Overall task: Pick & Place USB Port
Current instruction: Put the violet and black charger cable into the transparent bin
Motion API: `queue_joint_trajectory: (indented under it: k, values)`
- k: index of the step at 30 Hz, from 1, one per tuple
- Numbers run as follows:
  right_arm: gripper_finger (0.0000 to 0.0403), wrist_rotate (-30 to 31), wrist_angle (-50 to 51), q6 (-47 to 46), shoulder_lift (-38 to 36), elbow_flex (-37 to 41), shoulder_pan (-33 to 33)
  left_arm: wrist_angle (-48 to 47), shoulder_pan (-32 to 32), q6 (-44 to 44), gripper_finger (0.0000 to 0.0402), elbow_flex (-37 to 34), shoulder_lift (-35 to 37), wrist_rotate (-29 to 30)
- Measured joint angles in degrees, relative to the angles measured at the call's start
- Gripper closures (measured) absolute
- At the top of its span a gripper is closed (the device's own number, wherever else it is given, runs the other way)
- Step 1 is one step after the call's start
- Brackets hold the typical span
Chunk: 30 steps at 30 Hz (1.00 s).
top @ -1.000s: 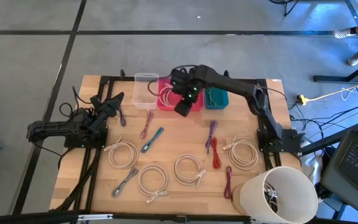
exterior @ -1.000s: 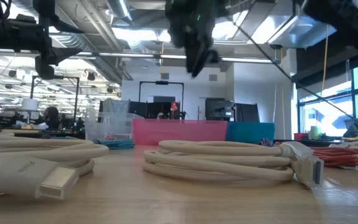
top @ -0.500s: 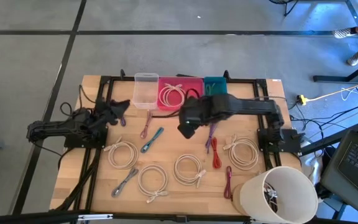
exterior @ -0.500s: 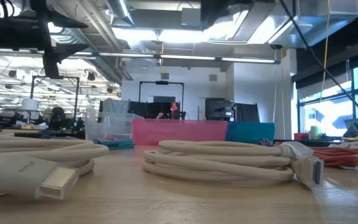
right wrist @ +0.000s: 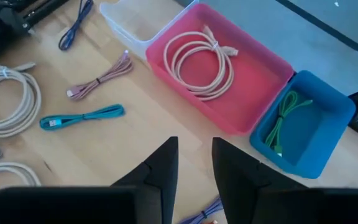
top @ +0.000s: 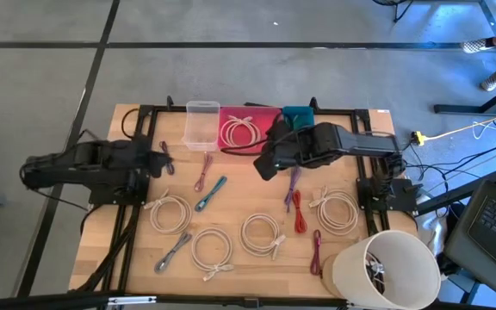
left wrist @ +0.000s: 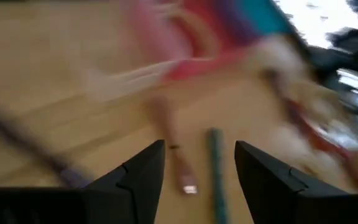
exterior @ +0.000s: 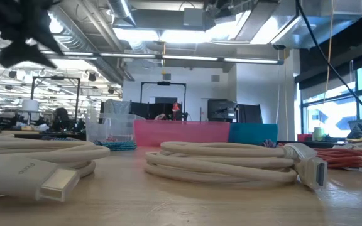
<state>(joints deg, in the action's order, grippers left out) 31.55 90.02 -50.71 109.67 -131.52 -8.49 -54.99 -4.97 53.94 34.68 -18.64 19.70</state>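
Note:
Several coiled and bundled USB cables lie flat on the wooden table. They include white coils (top: 170, 211) (top: 263, 232), a teal cable (top: 211, 194) (right wrist: 82, 117), a pink cable (top: 203, 172) (right wrist: 99, 79), and purple (top: 293, 185) and red (top: 300, 211) ones. At the far edge stand a clear bin (top: 202, 123), a pink bin (top: 269, 116) (right wrist: 272, 65) holding a white coil (right wrist: 199, 56), and a teal bin (top: 298, 114) (right wrist: 340, 102) holding a green cable (right wrist: 286, 121). My right gripper (top: 265, 164) (right wrist: 194, 165) hovers open, in front of the pink bin. My left gripper (top: 158, 159) (left wrist: 201, 168) is open above the table's left part, near the pink and teal cables.
A white bucket (top: 386, 267) stands at the near right corner. A dark purple cable (top: 166, 159) lies by the left gripper, a grey one (top: 173, 251) toward the near edge. More white coils (top: 211, 250) (top: 338, 211) lie on the near half. Black arm frames run along both sides.
My right arm has risen higher above the table, shifting slightly to the right. My left arm has swung, its body shifting toward the left edge, and its wrist view is blurred by motion. No cable has moved.

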Motion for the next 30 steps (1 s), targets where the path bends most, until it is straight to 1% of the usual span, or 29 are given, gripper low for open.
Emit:
queue_joint_trajectory:
  k: [2, 5, 6, 8, 13, 18, 21, 26, 27, 30]
  values:
    - [0.0302, 0.0, 0.0, 0.2, 0.0, 0.0, 0.4, -6.5, 0.0, 8.0, 0.0218, 2.0, -4.3, 3.4]
    - [0.0302, 0.0, 0.0, 0.2, 0.0, 0.3, 0.7, -13.3, 0.0, 15.9, 0.0225, 2.2, -10.7, 4.2]
    - [0.0302, 0.0, 0.0, 0.2, 0.0, 0.4, 0.8, -15.0, 0.0, 17.9, 0.0227, 1.8, -13.1, 4.3]
    - [0.0302, 0.0, 0.0, 1.0, 0.0, 0.6, 0.8, -14.8, 0.0, 19.4, 0.0232, 0.9, -17.2, 4.7]
    - [0.0302, -0.1, 0.0, 1.9, 0.0, 0.6, 0.8, -14.1, -1.9, 20.3, 0.0246, 0.7, -26.0, 5.7]
    - [0.0302, -0.2, 0.0, 3.7, 0.0, 0.6, 0.8, -13.5, -6.0, 20.3, 0.0247, 0.7, -31.9, 5.7]
    - [0.0302, -0.2, 0.0, 5.1, 0.0, 0.6, 0.8, -11.1, -9.0, 17.6, 0.0244, 0.7, -34.4, 3.6]
    - [0.0302, -0.1, 0.0, 8.0, 0.0, 0.6, 1.1, -1.0, -13.4, 9.8, 0.0243, -0.4, -38.0, -0.7]
    - [0.0302, -0.1, 0.0, 8.7, 0.0, 0.6, 1.2, 0.0, -14.1, 9.2, 0.0243, -0.6, -38.7, -1.4]
    - [0.0302, -0.1, 0.0, 9.2, 0.0, 0.6, 1.2, -1.1, -15.7, 8.7, 0.0242, -0.7, -41.1, -1.7]
